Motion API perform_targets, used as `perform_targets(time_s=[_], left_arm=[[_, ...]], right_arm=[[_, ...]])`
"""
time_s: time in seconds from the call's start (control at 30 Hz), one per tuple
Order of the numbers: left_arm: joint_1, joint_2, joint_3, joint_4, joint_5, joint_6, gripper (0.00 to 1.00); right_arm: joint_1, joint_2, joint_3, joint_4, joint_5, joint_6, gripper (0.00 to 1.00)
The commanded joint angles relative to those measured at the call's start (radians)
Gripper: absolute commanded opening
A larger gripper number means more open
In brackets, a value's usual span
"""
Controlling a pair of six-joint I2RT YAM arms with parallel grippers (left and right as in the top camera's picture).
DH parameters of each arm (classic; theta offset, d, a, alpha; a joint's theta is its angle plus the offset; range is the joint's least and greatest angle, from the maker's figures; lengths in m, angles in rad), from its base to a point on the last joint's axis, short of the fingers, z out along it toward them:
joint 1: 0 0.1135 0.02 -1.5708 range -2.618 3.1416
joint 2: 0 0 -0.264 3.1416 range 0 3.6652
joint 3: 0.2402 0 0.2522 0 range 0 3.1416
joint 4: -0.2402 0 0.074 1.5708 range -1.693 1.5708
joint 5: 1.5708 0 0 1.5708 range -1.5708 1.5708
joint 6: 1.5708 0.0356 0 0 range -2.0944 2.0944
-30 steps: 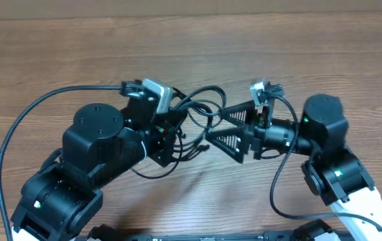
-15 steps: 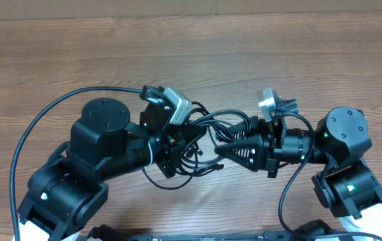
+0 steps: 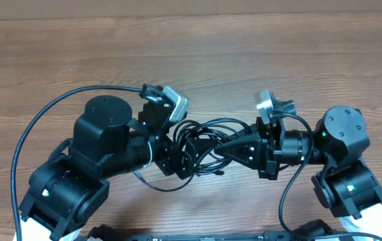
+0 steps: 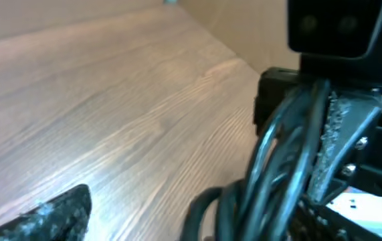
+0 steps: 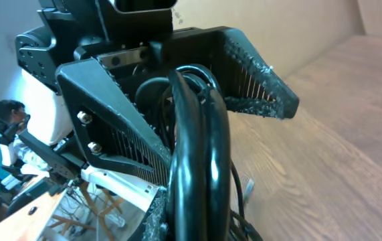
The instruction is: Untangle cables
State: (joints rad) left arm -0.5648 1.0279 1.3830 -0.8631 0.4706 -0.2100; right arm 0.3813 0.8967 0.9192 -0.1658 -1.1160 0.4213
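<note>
The cables [image 3: 203, 142] form one tangle of thin black loops low in the middle of the wooden counter [image 3: 244, 53], bunched between the two arms, with a few loose loops trailing off the tangle's near side; whether the knot rests on the wood or is lifted off it cannot be told from above; the right pincer [image 3: 223, 148] meets the tangle from its right side with its jaws brought together to a point and clamped on a bunch of cords, and in the right wrist view that bunch [image 5: 194, 147] rises thick and close from between its own fingers; the left pincer [image 3: 189, 150] sits on the tangle's left side, its jaws spread wide with cords passing through the gap and gripping nothing, its two ribbed triangular fingers [image 5: 120, 127] standing well apart on either side of the bunch; in the left wrist view the cords [image 4: 277, 167] run up alongside a speckled finger of the right pincer; beyond the tangle to the left, a thicker black wire [image 3: 37, 120] arcs over the counter to the left arm; a similar wire [image 3: 283, 194] loops beside the right arm.
</note>
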Motion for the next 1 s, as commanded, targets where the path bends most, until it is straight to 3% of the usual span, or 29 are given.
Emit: perform_targets(time_s=[0.0,0.17,0.43,0.6,0.87,0.97], left_arm=[[-0.004,-0.028,0.006,-0.04,-0.081,-0.089,0.96],[-0.004,-0.089,0.006,-0.09,-0.222,-0.163,1.0],[-0.004,-0.115,0.006,-0.148,-0.3,-0.243,1.0],[-0.005,-0.113,0.006,-0.148,-0.285,-0.271,0.94],[-0.005,-0.102,0.005,-0.114,-0.283,-0.271,0.92],[-0.005,-0.089,0.005,-0.091,-0.289,-0.322,0.91]], right_arm=[[0.002,-0.006,0.026,-0.039,0.072,-0.003,0.04],[-0.031,-0.006,0.026,-0.15,0.15,-0.003,0.04],[-0.057,-0.006,0.026,-0.153,0.15,-0.003,0.04],[-0.057,-0.006,0.026,-0.16,0.15,-0.003,0.04],[-0.057,-0.006,0.026,-0.159,0.15,-0.003,0.04],[-0.057,-0.006,0.025,-0.16,0.146,-0.003,0.04]])
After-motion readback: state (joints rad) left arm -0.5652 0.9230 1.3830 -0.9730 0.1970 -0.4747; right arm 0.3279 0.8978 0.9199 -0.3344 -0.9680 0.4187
